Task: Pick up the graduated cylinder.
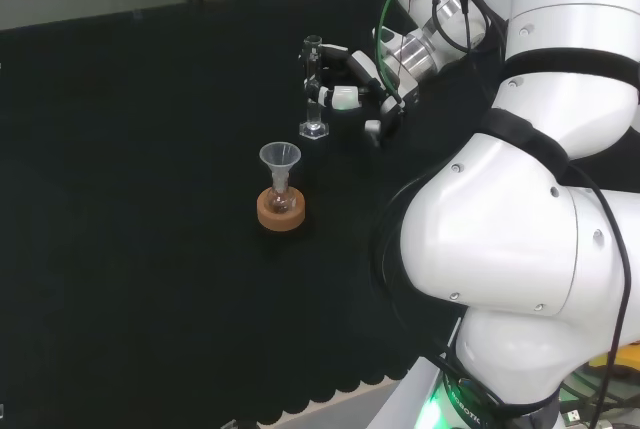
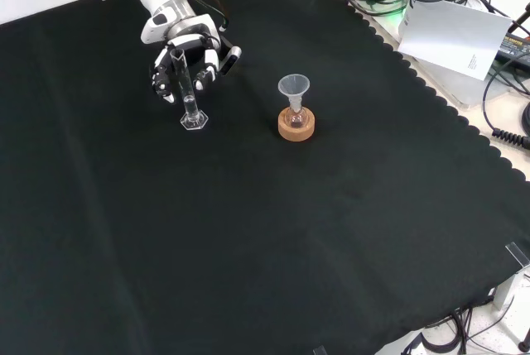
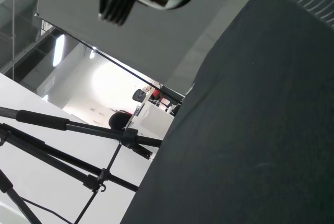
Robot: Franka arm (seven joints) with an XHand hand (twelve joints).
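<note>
I see the cylinder [image 2: 190, 94] upright on the cloth, long axis vertical, well left of the funnel [image 2: 293, 88] in the front view; the hand [image 2: 184, 64] sits directly behind its upper half, fingers partly curled about the tube; whether they touch it, I cannot tell.

so the bench [image 2: 331, 231] is mostly covered in black cloth [image 1: 130, 249], and the cloth has a scalloped edge along the side nearest the arm's base. two things sit directly on it. one is the graduated cylinder [image 2: 190, 94], a thin clear tube standing upright on its little hexagonal foot. the other is a cork ring [image 2: 296, 127] with a small round flask [image 1: 281, 200] sitting in it and a clear funnel [image 1: 280, 160] stuck in the flask's neck. in the front view the cork ring is to the right of the cylinder, near but not touching. in the head view the cylinder stands farther back than the ring.
</note>
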